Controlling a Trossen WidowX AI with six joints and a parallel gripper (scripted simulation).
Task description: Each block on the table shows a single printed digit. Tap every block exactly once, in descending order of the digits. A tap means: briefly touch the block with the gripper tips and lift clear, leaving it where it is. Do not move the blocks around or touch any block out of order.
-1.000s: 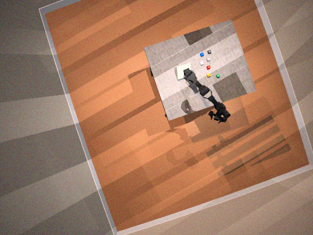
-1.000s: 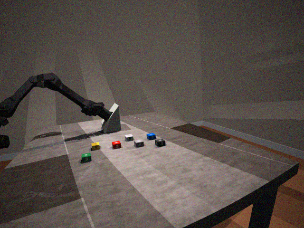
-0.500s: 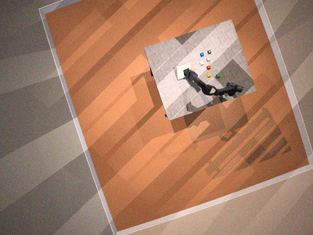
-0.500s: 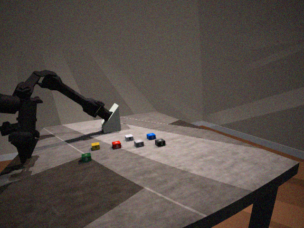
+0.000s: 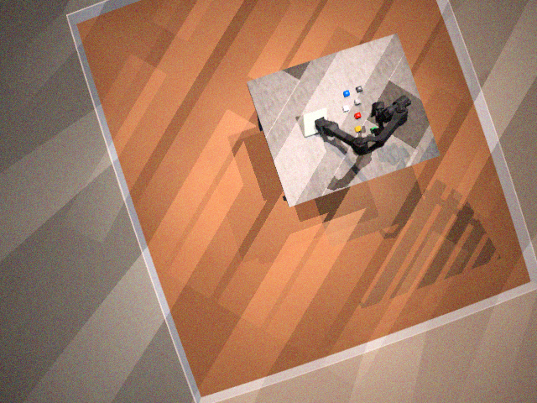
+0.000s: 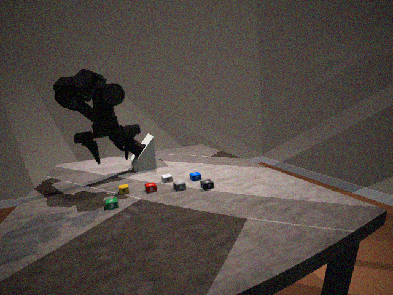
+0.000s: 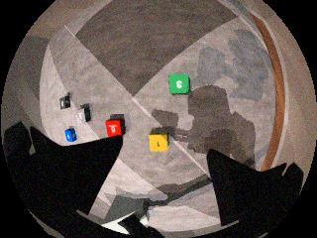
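My gripper (image 6: 112,161) (image 7: 166,149) is open and empty, high above the table. The green block (image 6: 111,203) (image 7: 178,83) shows a 3, and the yellow block (image 5: 357,128) (image 6: 123,188) (image 7: 158,142) a 1. The red block (image 5: 357,115) (image 6: 150,187) (image 7: 114,127), blue block (image 5: 346,93) (image 6: 194,176) (image 7: 70,135), black block (image 5: 359,88) (image 6: 207,184) (image 7: 64,102) and grey block (image 5: 357,102) (image 6: 179,185) (image 7: 81,115) have digits too blurred to tell. The white block (image 5: 346,108) (image 6: 166,177) is out of sight in the wrist view. No block touches the fingers.
The arm reaches out from a pale slanted base (image 5: 309,124) (image 6: 148,158) on the table (image 5: 277,99) (image 6: 285,190). The arm's elbow hangs near the green and yellow blocks in the top view. The blocks stand apart with small gaps. Dark shadows cross the table.
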